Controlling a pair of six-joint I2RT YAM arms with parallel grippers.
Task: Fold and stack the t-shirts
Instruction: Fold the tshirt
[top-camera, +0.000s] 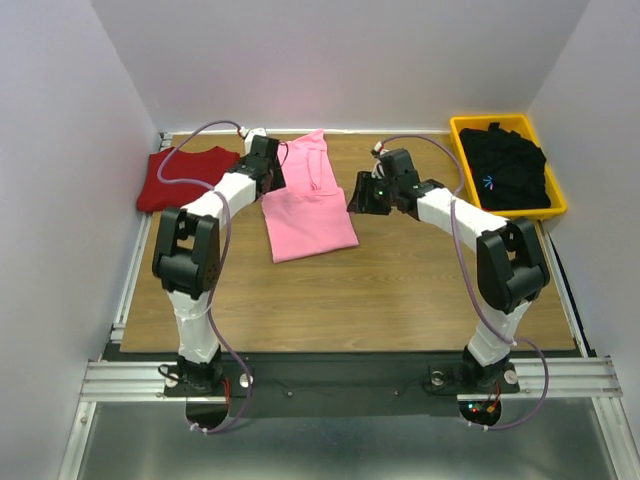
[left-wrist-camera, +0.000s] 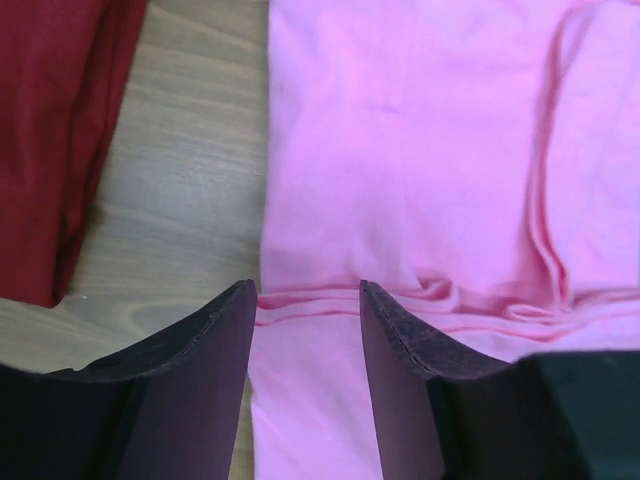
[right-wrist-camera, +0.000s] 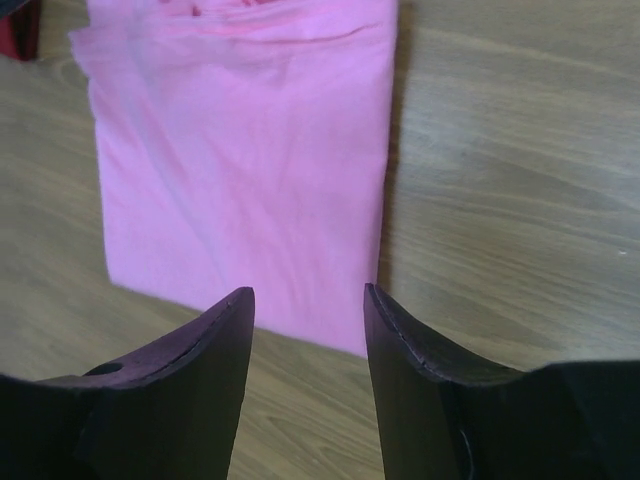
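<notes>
The light pink t-shirt (top-camera: 308, 205) lies partly folded in the middle of the table's far half. It also shows in the left wrist view (left-wrist-camera: 420, 150) and the right wrist view (right-wrist-camera: 250, 170). The dark red t-shirt (top-camera: 185, 176) lies folded at the far left and shows in the left wrist view (left-wrist-camera: 50, 140). The black t-shirt (top-camera: 508, 168) with a small blue mark lies crumpled in the yellow bin. My left gripper (left-wrist-camera: 308, 290) is open over the pink shirt's left edge. My right gripper (right-wrist-camera: 308, 295) is open, just off the pink shirt's right edge, holding nothing.
A yellow bin (top-camera: 553, 208) stands at the far right corner. White walls close in the table at the back and both sides. Bare wood (top-camera: 360, 295) lies between the pink shirt and the arm bases.
</notes>
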